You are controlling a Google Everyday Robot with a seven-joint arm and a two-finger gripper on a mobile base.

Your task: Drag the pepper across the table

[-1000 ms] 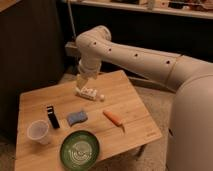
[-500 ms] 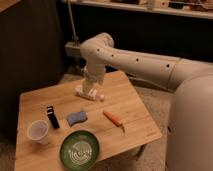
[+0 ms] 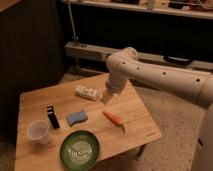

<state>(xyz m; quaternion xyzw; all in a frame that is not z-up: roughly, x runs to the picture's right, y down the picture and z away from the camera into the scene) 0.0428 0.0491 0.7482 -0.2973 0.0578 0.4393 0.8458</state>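
The pepper is a slim orange tapered object lying on the light wooden table, right of centre, its paler stem end pointing to the front right. My gripper hangs from the white arm above the table's back middle, just behind and above the pepper and next to the white bottle. It does not touch the pepper.
A white bottle lies on its side at the back. A blue sponge sits mid-table, a black upright object left of it, a clear plastic cup at the front left, a green plate at the front.
The arm has swung right and down; the gripper has moved from over the bottle to just behind the pepper. The objects have not moved.
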